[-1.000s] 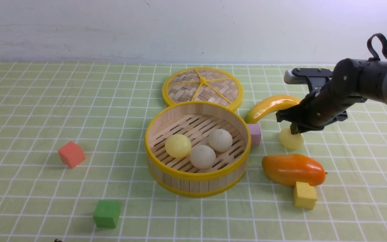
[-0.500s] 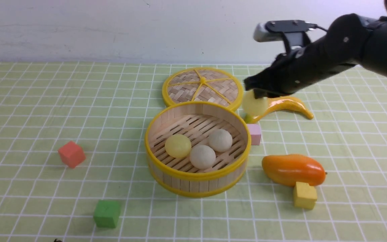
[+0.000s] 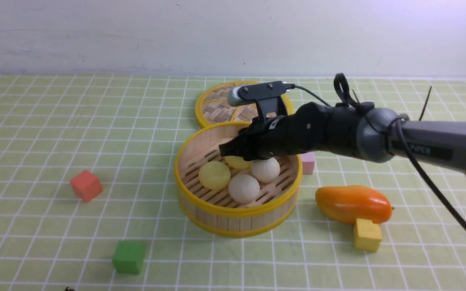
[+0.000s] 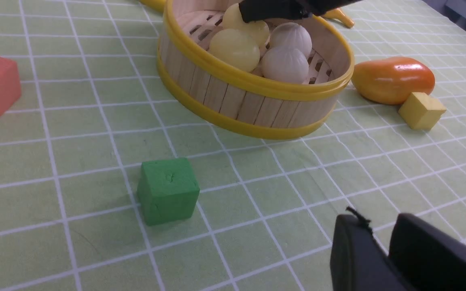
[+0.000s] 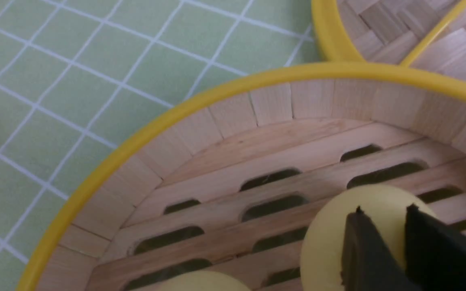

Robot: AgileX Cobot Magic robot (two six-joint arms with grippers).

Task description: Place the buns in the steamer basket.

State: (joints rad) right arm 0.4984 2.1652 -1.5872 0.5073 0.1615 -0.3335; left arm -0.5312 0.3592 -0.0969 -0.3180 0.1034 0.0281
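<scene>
The right gripper (image 3: pixel 233 155) reaches over the steamer basket (image 3: pixel 238 211) from the three o'clock side, its fingers (image 5: pixel 378 258) opening to let go of the fourth bun, a pale yellow ball (image 3: pixel 238 162). In the right wrist view the two dark tips sit close together against the ball's top, with the slatted floor directly underneath; whether the ball already touches the slats cannot be told.

The relation that decides the release is where this bun is among the three already inside. The other pale yellow bun (image 3: pixel 214 175) lies at about eight o'clock from it, an off-white bun (image 3: pixel 244 188) at about six o'clock, and the second off-white bun (image 3: pixel 265 169) just beside it at three to four o'clock. The ball sits toward the twelve o'clock part of the floor, where the slats look bare, so letting go there seems likely to leave it resting against its neighbours rather than on top of them.

The left gripper (image 4: pixel 382 248) hangs near the green cube (image 4: pixel 168 190), well apart from the basket, fingers close together with only a narrow gap and holding nothing. The right arm is plainly the nearer one.
</scene>
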